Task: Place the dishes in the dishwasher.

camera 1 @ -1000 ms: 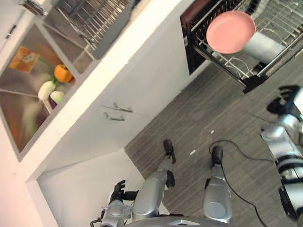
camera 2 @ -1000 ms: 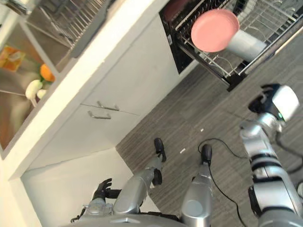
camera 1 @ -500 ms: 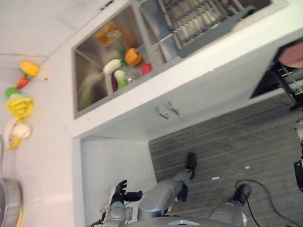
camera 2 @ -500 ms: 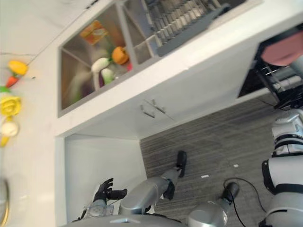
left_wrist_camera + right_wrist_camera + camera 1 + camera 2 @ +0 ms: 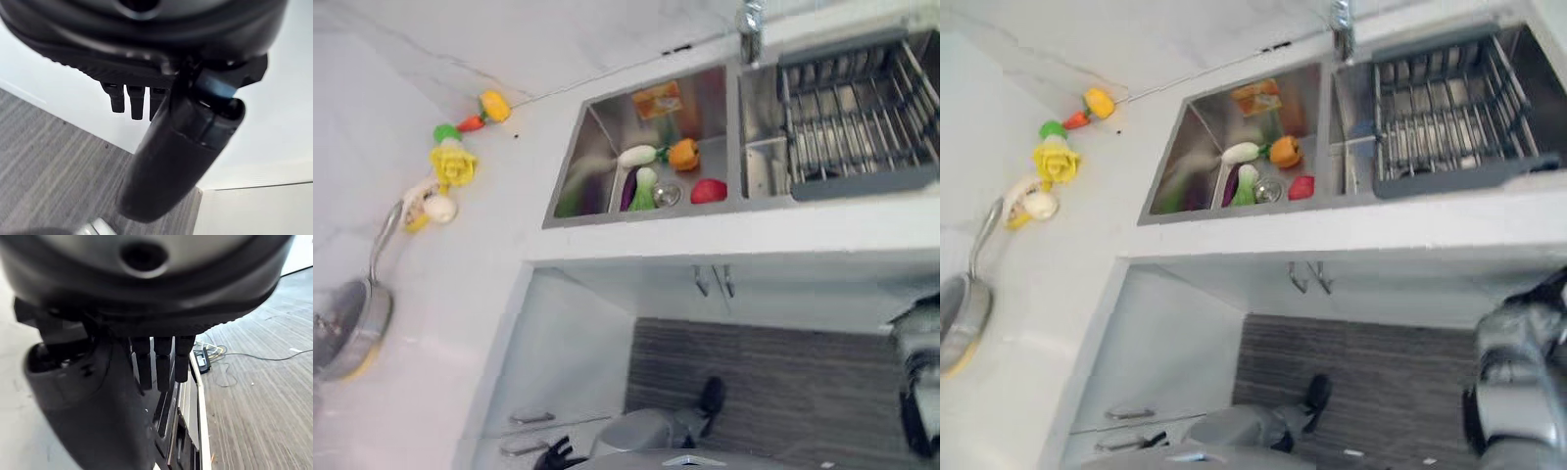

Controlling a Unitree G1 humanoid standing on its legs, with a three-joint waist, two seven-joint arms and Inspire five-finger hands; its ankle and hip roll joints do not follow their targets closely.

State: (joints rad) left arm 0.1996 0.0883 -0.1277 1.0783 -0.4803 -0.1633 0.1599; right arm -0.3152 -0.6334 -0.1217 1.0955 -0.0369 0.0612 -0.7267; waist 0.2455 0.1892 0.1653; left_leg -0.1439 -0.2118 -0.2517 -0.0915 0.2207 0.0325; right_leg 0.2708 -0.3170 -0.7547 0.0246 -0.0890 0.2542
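A grey dish rack [image 5: 857, 117] sits in the right basin of the steel sink [image 5: 570, 174]; the rack is empty. My left hand [image 5: 146, 44] hangs low beside a white cabinet, open and empty, with straight fingers [image 5: 134, 100] and the thumb [image 5: 181, 152] held out. Its fingertips show at the bottom edge of the left eye view [image 5: 553, 455]. My right hand [image 5: 146, 284] is partly closed, holding nothing, with straight fingers [image 5: 161, 367] over a dark gap and wooden floor.
Toy vegetables lie in the left basin [image 5: 656, 171] and on the white counter [image 5: 450, 166] at the left. A metal pan [image 5: 347, 323] rests at the far left. White cabinets [image 5: 568, 362] stand below the counter, with grey wooden floor [image 5: 773, 382] in front.
The whole picture has swung left, so the camera moved: the dishwasher rack with the pink plate has left the view, and the sink, counter and pan now show. The left hand stays open; the right has partly closed.
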